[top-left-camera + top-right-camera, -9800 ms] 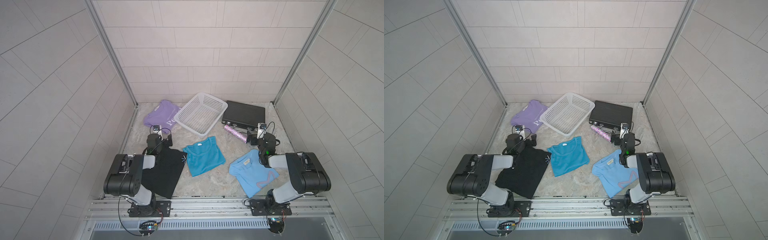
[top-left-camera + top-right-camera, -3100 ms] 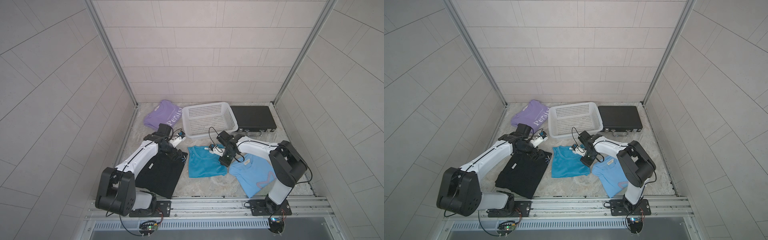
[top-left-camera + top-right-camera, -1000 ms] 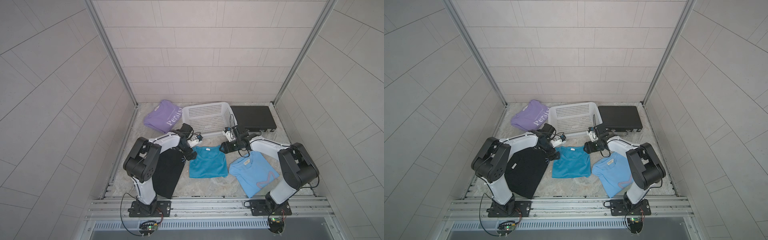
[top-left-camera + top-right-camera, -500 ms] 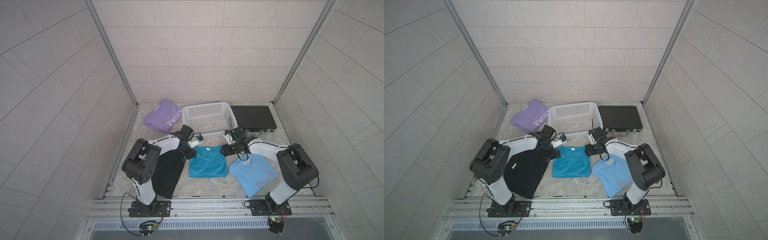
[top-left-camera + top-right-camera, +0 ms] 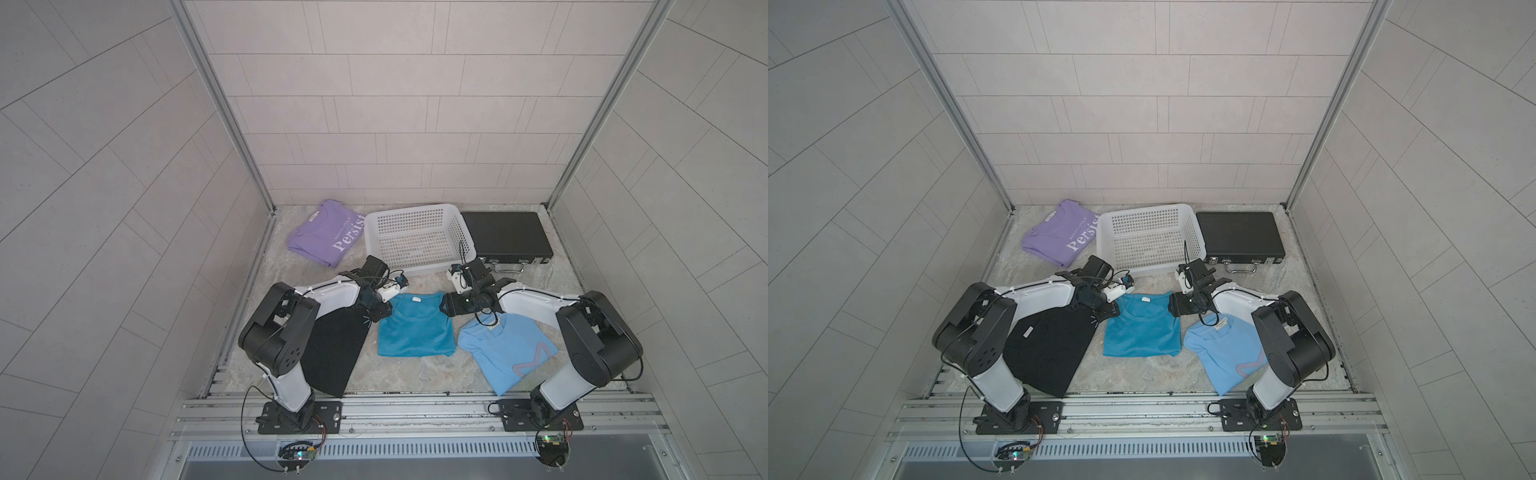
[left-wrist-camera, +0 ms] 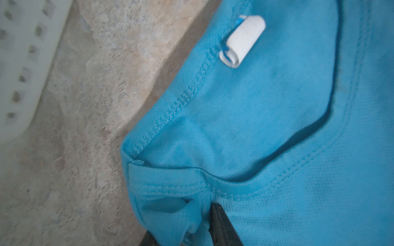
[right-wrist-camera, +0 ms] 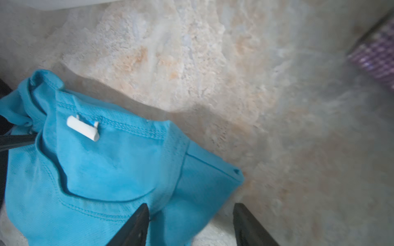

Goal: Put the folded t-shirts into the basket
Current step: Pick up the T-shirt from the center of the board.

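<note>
Lilac shirt lies flat at the far left. Black shirt lies flat, partly under the left arm. Left fingers are narrow, pinching the teal shirt at one shoulder corner, with the cloth bunched. Basket stands just behind the teal shirt, empty. Right fingers are wide, straddling the other shoulder, not gripping. Light blue shirt lies flat on the bench. None of the four is in; the first lift looks about to begin.

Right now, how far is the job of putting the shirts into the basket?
Done: nothing yet; the basket is empty. In hand: the left gripper pinches one shoulder of the teal shirt, and the right gripper stands open around the other shoulder; the shirt lies on the table. Left: all four shirts; the lilac shirt, black shirt and light blue shirt lie outside the basket.
</note>
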Tool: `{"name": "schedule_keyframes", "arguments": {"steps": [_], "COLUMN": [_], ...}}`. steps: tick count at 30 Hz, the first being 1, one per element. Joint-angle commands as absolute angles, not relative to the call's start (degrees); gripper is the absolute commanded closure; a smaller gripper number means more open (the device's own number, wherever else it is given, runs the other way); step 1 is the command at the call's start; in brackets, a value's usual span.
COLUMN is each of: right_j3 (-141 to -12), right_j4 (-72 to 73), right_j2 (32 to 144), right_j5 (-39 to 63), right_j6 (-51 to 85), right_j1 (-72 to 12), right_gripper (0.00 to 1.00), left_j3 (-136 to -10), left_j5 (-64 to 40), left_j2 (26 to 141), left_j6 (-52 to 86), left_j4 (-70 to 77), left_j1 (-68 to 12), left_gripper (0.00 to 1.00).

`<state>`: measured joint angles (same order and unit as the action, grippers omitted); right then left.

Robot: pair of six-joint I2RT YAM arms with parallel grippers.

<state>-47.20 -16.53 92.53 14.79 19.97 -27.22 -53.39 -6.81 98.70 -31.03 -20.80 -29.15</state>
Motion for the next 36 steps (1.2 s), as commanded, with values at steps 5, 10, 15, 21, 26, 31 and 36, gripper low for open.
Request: {"name": "schedule_keyframes", "arguments": {"steps": [5, 10, 15, 21, 26, 31, 36], "right_j3": [-48.49, -48.60, -48.09, -47.10, -45.88, -45.95, -46.42], "right_j4": [-15.21, -14.57, -13.20, -9.55, -6.99, -8.12, -10.30], "right_j2": [98.41, 97.99, 94.79, 90.29, 86.16, 83.04, 79.54], "right_j5": [17.05, 19.09, 20.07, 23.80, 29.04, 33.56, 35.80], "right_j6": [20.53, 20.15, 18.86, 15.24, 12.35, 8.58, 5.54], "right_j1": [-27.66, -29.18, -29.45, -28.04, -25.06, -23.26, -22.95], "right_gripper": [0.45, 0.61, 0.78, 0.95, 1.00, 1.00, 1.00], "left_j3": [-51.05, -50.33, -50.49, -51.39, -51.26, -50.52, -50.76], "left_j5": [-6.00, -6.44, -6.78, -6.88, -9.96, -11.71, -12.95], "left_j2": [97.94, 97.48, 97.21, 95.36, 90.73, 85.76, 82.37], "left_j6": [-30.68, -30.53, -29.69, -27.95, -27.17, -26.66, -26.28], "left_j4": [-24.33, -23.78, -23.42, -24.40, -25.03, -24.61, -25.79], "left_j1": [-29.62, -29.66, -29.62, -29.62, -29.63, -29.54, -29.46], "left_gripper": [0.72, 0.78, 0.87, 1.00, 1.00, 1.00, 1.00]}}
